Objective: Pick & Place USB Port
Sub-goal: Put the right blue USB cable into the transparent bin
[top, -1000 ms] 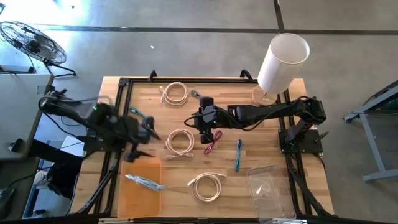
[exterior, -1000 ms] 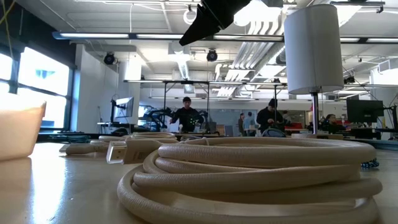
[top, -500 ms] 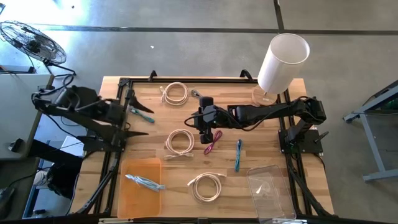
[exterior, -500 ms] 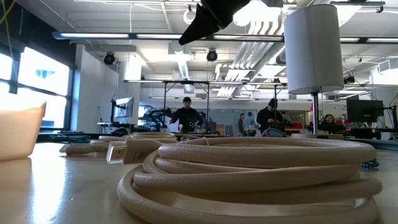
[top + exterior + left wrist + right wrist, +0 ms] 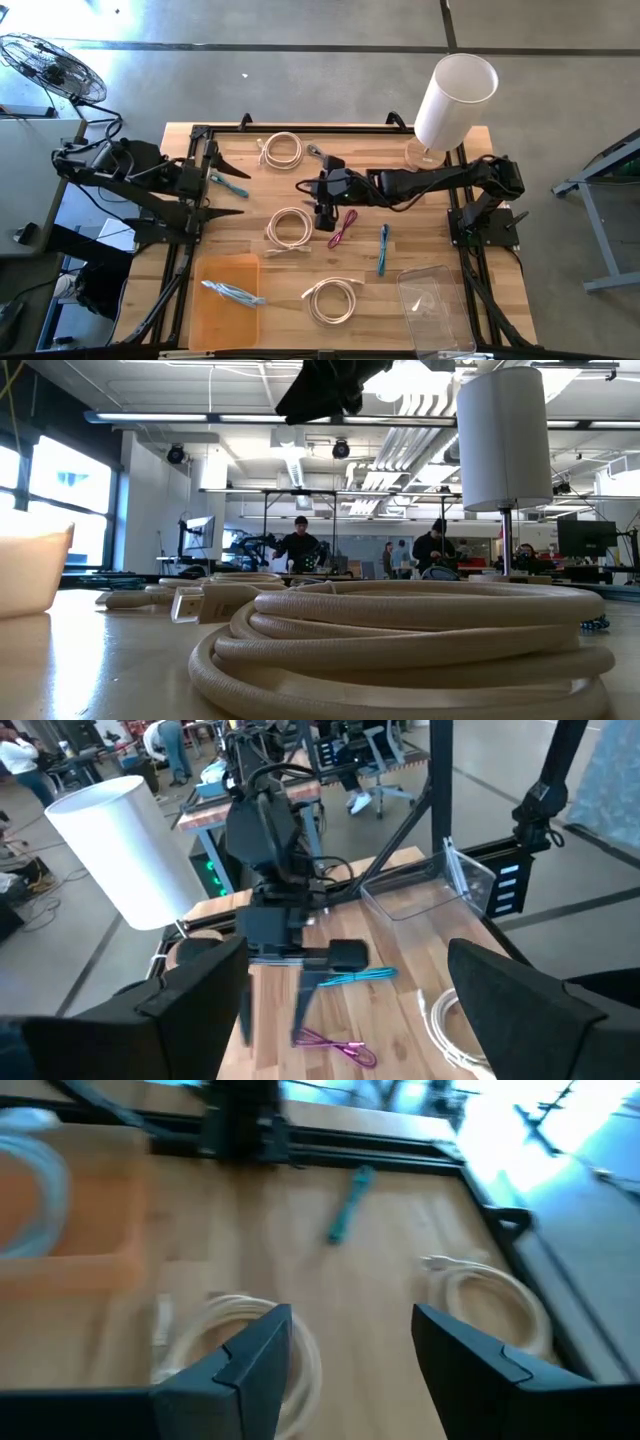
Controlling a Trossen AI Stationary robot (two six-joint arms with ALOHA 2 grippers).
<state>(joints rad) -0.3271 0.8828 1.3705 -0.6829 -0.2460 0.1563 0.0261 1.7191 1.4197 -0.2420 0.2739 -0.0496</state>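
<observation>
7 cables lie loose on the wooden table (image 5: 440, 215), so most of the sorting looks undone. The orange tray (image 5: 222, 318) holds 1 pale bluish cable (image 5: 232, 291). The clear tray (image 5: 445, 318) looks empty.

Of the loose ones, 3 are cream USB cable coils: the far coil (image 5: 282, 150), the middle coil (image 5: 290, 227) and the near coil (image 5: 333, 298). 4 are thin: a blue cable (image 5: 383, 248), a pink cable (image 5: 343, 227), a teal cable (image 5: 230, 184) and a grey cable.

The right gripper (image 5: 350, 1320) hangs above the table just beside the middle coil, its fingers spread and empty. That coil shows mostly behind the left finger in its wrist view, so it is probably the next pick. The left gripper (image 5: 222, 188) waits at the table's left edge, spread wide and carrying nothing, with the teal cable lying on the table far below.

Judged from this, roughly 1 placement is done and 7 remain, each needing a grasp, a carry and a release into a tray.
</observation>
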